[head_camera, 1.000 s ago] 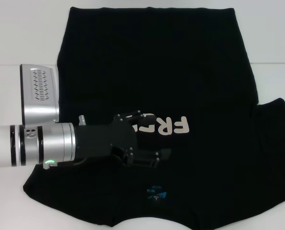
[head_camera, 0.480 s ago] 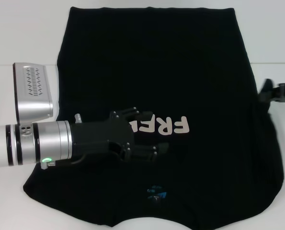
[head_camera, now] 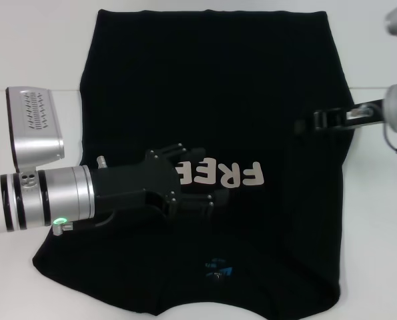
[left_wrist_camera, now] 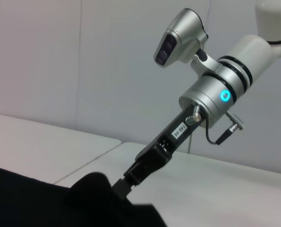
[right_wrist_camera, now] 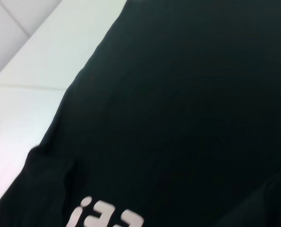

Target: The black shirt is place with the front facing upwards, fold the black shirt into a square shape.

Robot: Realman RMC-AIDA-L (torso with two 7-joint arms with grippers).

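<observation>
Across the white table (head_camera: pixel 25 60) lies the black shirt (head_camera: pixel 211 93), lettering up. Over its middle the left gripper (head_camera: pixel 205 190) rests, jaws spread, empty. At its right edge the right gripper (head_camera: pixel 311 123) pinches folded cloth.

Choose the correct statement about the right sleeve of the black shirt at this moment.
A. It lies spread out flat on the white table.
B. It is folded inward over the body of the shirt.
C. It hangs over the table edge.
B: the right gripper carries cloth over the black shirt, and the shirt's right edge runs straight.
</observation>
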